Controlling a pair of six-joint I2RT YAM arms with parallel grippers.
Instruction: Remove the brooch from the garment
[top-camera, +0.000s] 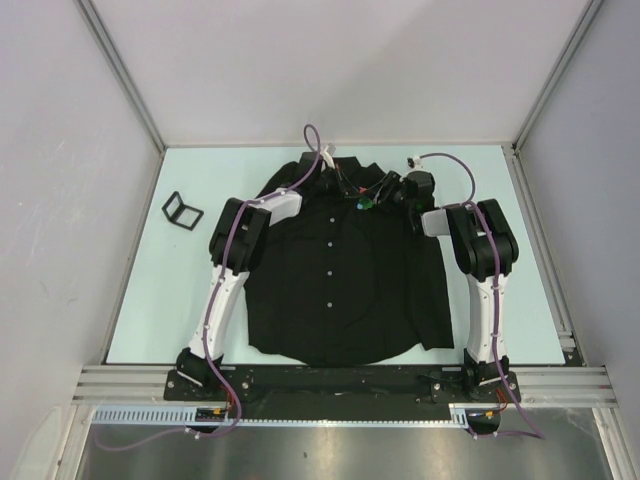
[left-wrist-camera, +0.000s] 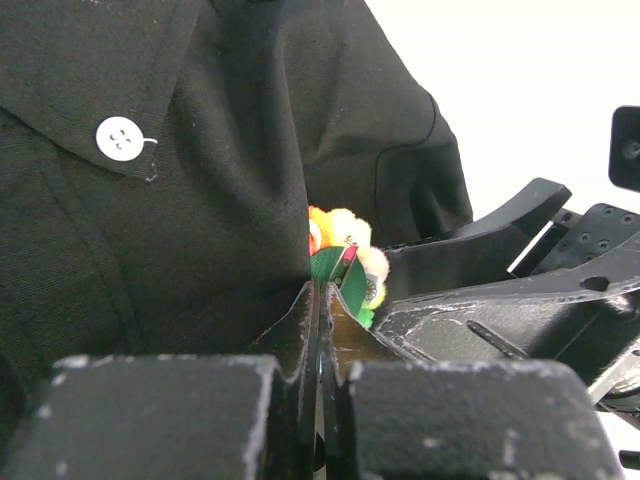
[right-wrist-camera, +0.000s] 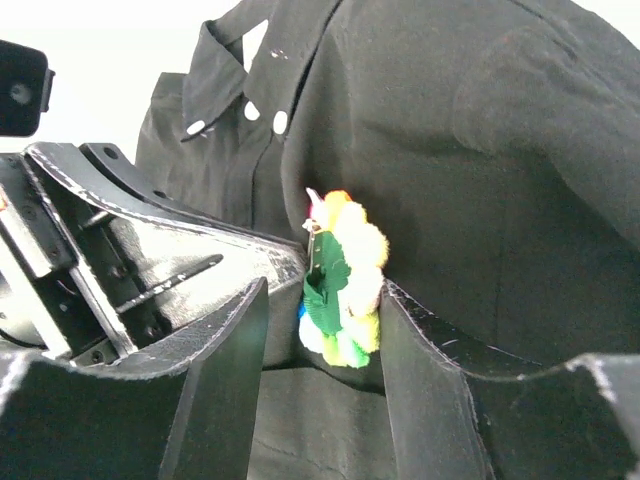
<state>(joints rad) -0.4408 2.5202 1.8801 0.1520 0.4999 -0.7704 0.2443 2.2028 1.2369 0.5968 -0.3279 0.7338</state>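
You see the garment (top-camera: 340, 290) spread flat mid-frame on the table (top-camera: 510, 300), the left gripper (top-camera: 354, 197) and right gripper (top-camera: 380, 195) close together at the brooch (top-camera: 366, 204) by its collar, upper centre, and a black frame (top-camera: 182, 210) lying upper left

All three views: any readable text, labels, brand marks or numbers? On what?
None legible in any view.
Black long-sleeved button-up shirt: no tag or print showing.
Rainbow flower-shaped brooch: no lettering.
White round shirt button: plain.
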